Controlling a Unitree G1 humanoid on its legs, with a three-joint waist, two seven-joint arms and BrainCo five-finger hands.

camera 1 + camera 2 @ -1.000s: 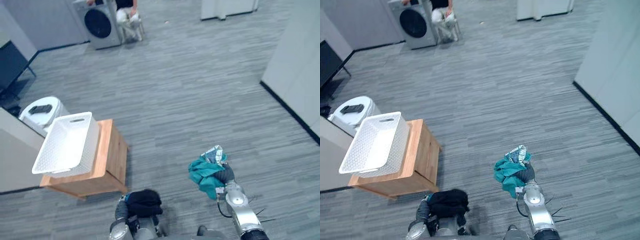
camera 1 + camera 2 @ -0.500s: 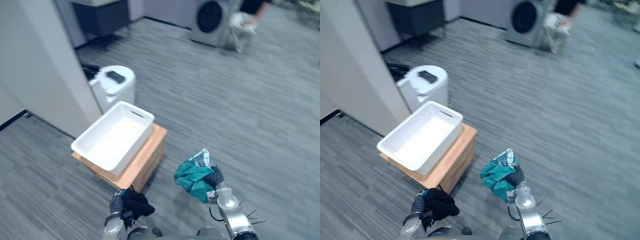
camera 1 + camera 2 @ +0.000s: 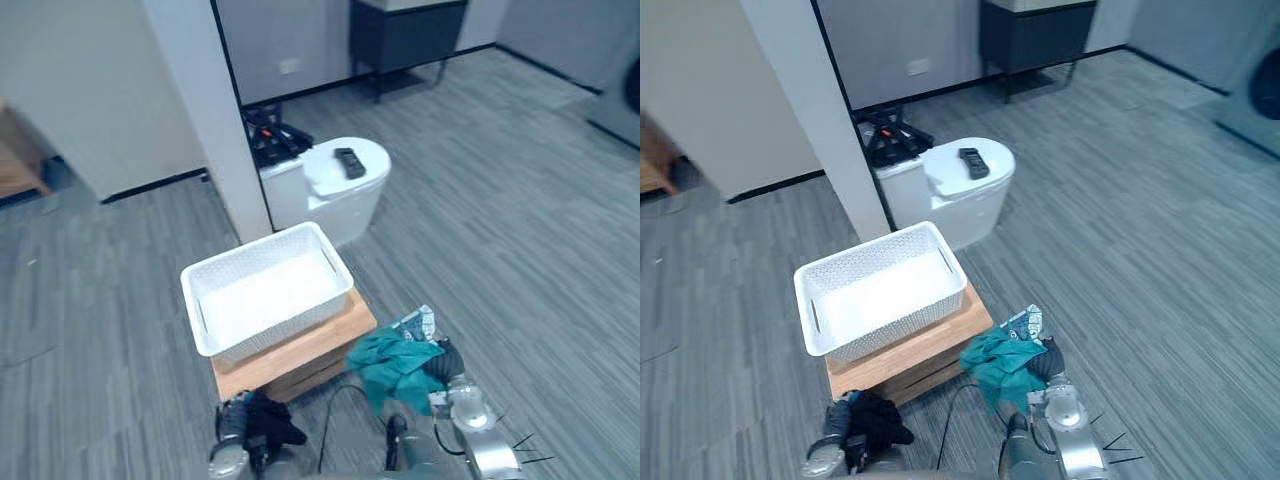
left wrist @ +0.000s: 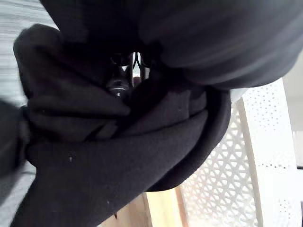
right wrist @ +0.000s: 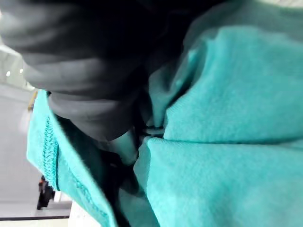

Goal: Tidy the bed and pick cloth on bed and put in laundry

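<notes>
A white laundry basket [image 3: 283,329] stands on a low wooden stand [image 3: 305,353] just ahead of me; its inside looks bare. My left hand [image 3: 232,424] is low at the near left, shut on a bundled black cloth [image 3: 272,424]. In the left wrist view the black cloth [image 4: 118,156] hangs close beside the basket's mesh wall [image 4: 236,161]. To the right of the stand, my right hand [image 3: 450,366] is shut on a teal cloth [image 3: 396,364] with a patterned patch. The teal cloth [image 5: 227,118] bunches against the hand's dark cover [image 5: 85,61].
Behind the basket stands a white toilet with a black remote [image 3: 349,162] on it. A grey pillar [image 3: 205,110] rises at its left, and a dark cabinet [image 3: 405,30] stands at the back. Grey carpet stretches to the right.
The camera has swung left: the basket and stand now lie straight ahead and nearer, with the pillar and cabinet behind. Both hands still hold their cloths.
</notes>
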